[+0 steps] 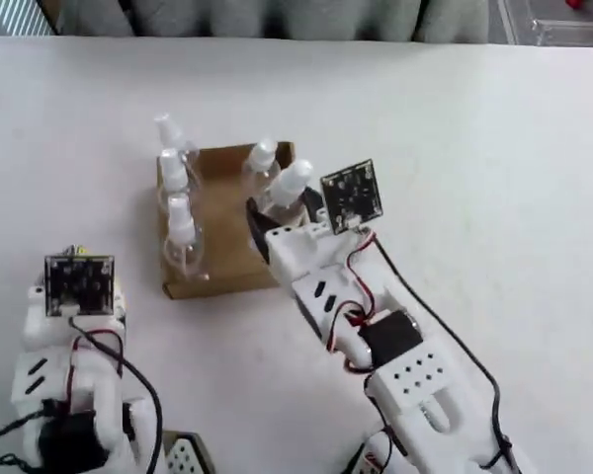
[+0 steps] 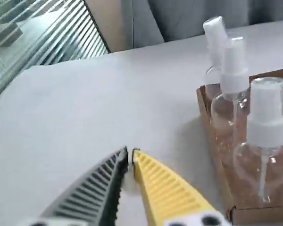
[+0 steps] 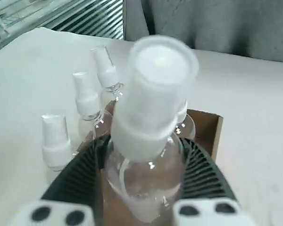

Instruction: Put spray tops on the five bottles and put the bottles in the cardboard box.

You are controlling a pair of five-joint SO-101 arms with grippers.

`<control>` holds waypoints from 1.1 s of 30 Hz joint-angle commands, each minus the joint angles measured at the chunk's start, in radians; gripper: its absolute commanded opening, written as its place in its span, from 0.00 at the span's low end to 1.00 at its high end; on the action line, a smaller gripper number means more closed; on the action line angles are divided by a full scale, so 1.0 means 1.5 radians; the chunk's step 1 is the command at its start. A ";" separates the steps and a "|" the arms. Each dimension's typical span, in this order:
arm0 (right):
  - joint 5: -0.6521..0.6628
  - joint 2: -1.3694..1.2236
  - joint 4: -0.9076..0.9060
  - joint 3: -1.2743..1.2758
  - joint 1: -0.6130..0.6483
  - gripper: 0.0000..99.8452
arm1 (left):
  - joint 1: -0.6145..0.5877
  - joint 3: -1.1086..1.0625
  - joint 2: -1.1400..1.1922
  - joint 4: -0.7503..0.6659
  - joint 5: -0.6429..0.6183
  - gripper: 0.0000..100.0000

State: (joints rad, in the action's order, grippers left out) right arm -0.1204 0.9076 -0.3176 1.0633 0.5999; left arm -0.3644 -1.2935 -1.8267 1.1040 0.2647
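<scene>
Surface: white table (image 1: 494, 138), plain and matte, running back to the room's far wall.

Room, far side: slatted blinds (image 2: 33, 42) at the left, a grey curtain (image 2: 188, 19) across the middle, and a clear plastic bin (image 1: 558, 25) at the far right corner.

Left: left arm (image 1: 74, 365) at the near left edge of the table, apart from the box. Left gripper (image 2: 130, 154): grey and yellow fingers pressed together at the tips, nothing between them, over bare table.

Centre: cardboard box (image 1: 222, 272), shallow and open, flat on the table. Three bottles (image 1: 175, 178) stand in a row along its left wall, upright and clear, each with a white spray top. The farthest of the row is at the far left corner; I cannot tell whether it is inside the rim or just past it. A fourth bottle (image 1: 262, 163) stands upright at the far right corner of the box, top on.

Right of centre: right arm (image 1: 395, 346) stretched from the near right edge to the box's right side. Right gripper (image 3: 144, 141): black fingers pinching the fifth bottle (image 3: 148, 179) by its body, one on each side. The bottle is upright with its spray top (image 3: 155, 84) fitted, over the box's right side, just beside the fourth. Its base is hidden, so contact with the box floor cannot be told.
</scene>
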 commanded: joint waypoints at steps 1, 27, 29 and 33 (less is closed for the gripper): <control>0.009 -0.037 0.057 -0.009 -0.008 0.02 | -0.012 -0.081 -0.004 -0.075 0.003 0.02; 0.009 -0.409 0.335 -0.010 -0.046 0.02 | -0.036 -0.262 -0.004 -0.180 0.003 0.02; 0.009 -0.426 0.350 -0.011 -0.046 0.02 | -0.036 -0.263 -0.004 -0.180 0.003 0.02; 0.034 -0.451 0.364 -0.011 -0.046 0.02 | -0.036 -0.265 -0.004 -0.180 0.003 0.02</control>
State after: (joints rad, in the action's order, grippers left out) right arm -0.1112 0.2401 0.2071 1.0602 0.5386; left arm -0.4135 -1.6909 -1.8190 0.8631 0.2647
